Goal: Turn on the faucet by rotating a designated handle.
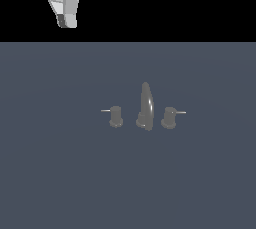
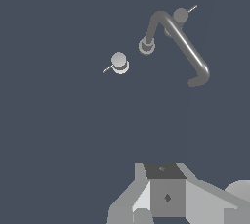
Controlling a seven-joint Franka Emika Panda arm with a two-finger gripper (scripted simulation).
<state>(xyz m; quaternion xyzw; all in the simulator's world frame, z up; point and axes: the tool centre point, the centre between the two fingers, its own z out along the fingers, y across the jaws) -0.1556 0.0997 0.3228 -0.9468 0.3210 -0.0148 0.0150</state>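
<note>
The grey faucet stands mid-floor in the exterior view, with a tall curved spout (image 1: pixel 145 107) between two stubby knobs. The handle (image 1: pixel 116 116) is the knob on the exterior view's left, its thin pin pointing left. The twin knob (image 1: pixel 169 118) has its pin pointing right. My gripper (image 1: pixel 67 23) hangs high above and far off to the exterior view's left, touching nothing; its fingers stand together with no gap showing and hold nothing. The wrist view shows the handle (image 2: pixel 119 63), the spout (image 2: pixel 180 42), the twin knob (image 2: pixel 179 16) and the gripper (image 2: pixel 158 179).
The faucet sits on a plain blue-grey floor (image 1: pixel 60 173). Nothing else stands on it. A black background lies behind the floor's far edge.
</note>
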